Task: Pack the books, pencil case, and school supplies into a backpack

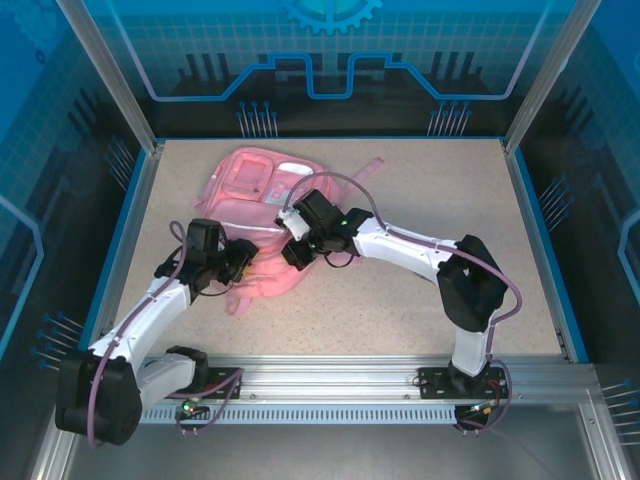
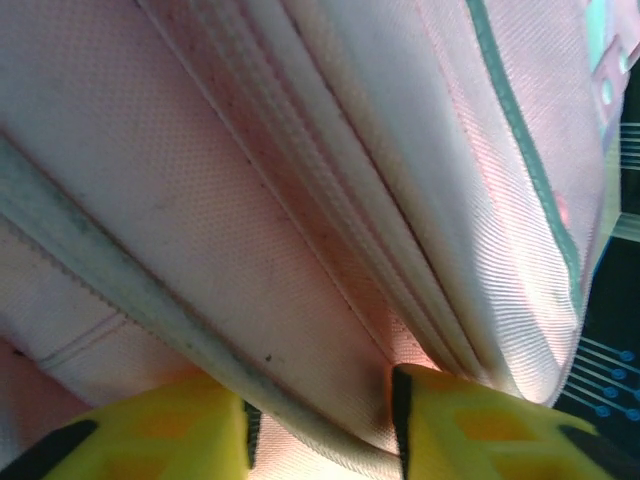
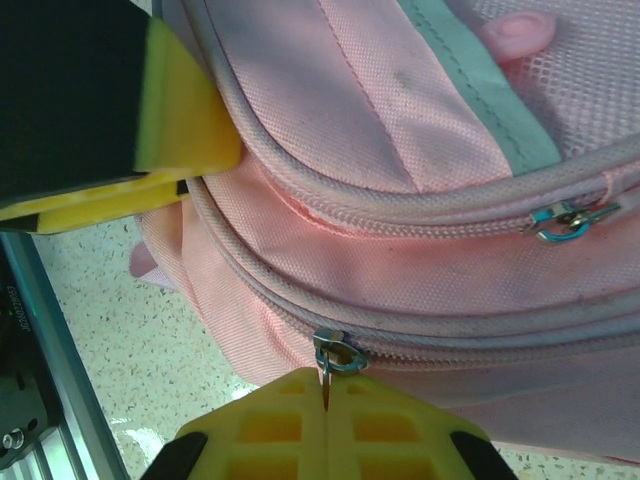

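The backpack [image 1: 262, 185] is soft pink fabric with piped seams, a pale grey-green stripe [image 3: 480, 90] and mesh on its front. It lies on the speckled table [image 3: 90, 290], running up and away from both grippers.

The right gripper [image 1: 297, 252] sits at the bag's near edge. In its wrist view its yellow fingers [image 3: 270, 430] are pressed together, with no gap between them. They pinch the flat tab of a metal zipper pull [image 3: 334, 352], whose ring stands just above the fingertips on the lower zip line. A second zipper pull [image 3: 568, 219] lies free on the next zip line, above and to the right.

The left gripper [image 1: 238, 262] is just left of the right one, against the bag's side. Its jaws stand partway apart, with a fold of the backpack [image 2: 200, 200] and its piped seam between them, not yet clamped. The fabric touches both fingers [image 2: 150, 435].
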Controlling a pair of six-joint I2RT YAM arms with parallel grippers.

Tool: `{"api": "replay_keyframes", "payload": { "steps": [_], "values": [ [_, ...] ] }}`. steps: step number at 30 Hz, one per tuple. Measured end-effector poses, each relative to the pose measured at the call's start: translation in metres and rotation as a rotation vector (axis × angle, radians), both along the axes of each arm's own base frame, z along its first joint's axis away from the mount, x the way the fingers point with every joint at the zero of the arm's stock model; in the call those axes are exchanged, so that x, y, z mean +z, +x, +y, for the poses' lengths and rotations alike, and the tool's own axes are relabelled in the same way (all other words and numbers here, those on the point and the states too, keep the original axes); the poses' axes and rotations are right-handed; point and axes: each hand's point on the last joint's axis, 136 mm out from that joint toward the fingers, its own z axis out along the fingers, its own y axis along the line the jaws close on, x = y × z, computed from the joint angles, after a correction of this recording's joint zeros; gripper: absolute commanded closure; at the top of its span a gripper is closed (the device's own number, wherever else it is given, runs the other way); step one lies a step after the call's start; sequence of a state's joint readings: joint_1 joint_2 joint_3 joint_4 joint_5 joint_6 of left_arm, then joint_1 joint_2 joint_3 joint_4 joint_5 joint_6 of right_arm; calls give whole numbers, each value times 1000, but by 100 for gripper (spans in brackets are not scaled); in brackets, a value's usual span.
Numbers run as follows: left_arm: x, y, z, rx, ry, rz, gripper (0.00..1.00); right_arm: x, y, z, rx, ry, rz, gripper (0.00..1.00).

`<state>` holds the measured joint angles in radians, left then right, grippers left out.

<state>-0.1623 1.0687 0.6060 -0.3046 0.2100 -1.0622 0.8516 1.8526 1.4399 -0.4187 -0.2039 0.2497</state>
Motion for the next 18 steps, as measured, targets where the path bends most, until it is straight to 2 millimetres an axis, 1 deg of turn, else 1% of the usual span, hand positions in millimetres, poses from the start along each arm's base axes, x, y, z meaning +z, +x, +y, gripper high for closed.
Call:
{"api": "replay_keyframes", "payload": {
  "steps": [1, 6, 7, 12, 15, 18],
  "values": [
    [-2, 0, 0, 3, 2, 4, 72, 0, -1, 1, -3, -3, -1, 100],
    [-4, 2, 1, 20, 3, 6, 98, -3, -6, 3, -14, -34, -18, 100],
    [-4, 2, 1, 22, 6, 6, 100, -3, -7, 3, -16, -42, -25, 100],
    [-6, 1, 1, 15, 22, 7, 100, -4, -11, 0, -49, -132, -81, 100],
    [-7, 0, 2, 11, 37, 7, 100, -5, -8, -10, -99, -201, -112, 100],
    [-8, -1, 2, -1, 53, 4, 100, -9, -1, -23, -156, -257, -124, 100]
  ]
}}
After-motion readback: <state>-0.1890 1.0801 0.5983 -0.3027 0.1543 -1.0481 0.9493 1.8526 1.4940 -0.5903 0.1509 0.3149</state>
